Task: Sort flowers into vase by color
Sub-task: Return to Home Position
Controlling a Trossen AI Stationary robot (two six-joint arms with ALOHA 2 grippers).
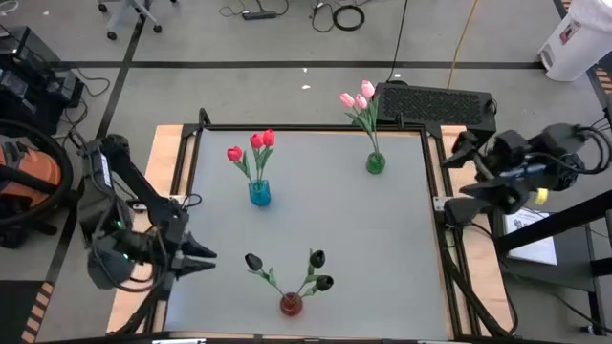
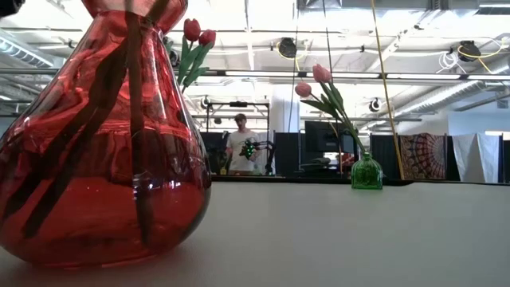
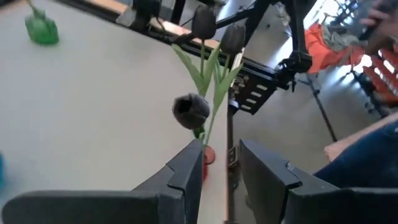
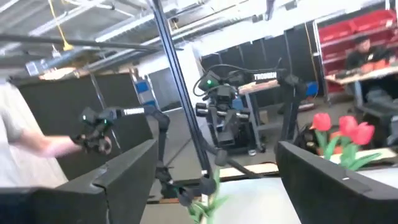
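Note:
Three black flowers (image 1: 287,268) stand with their stems in a red vase (image 1: 291,304) near the table's front edge. Red flowers (image 1: 252,145) stand in a blue vase (image 1: 259,193) left of the middle. Pink flowers (image 1: 359,98) stand in a green vase (image 1: 375,163) toward the far right. My left gripper (image 1: 208,258) hovers open at the table's left edge, pointing at the red vase (image 3: 208,155) and the black flowers (image 3: 193,111), with nothing between its fingers. My right gripper (image 1: 451,182) is drawn back off the table's right edge, wide open and empty (image 4: 214,155).
A black keyboard-like box (image 1: 435,103) lies just beyond the table's far right corner. The table has a wooden frame (image 1: 177,153) around its grey top. A person (image 2: 241,143) stands in the room beyond the table. The grey top between the vases is bare.

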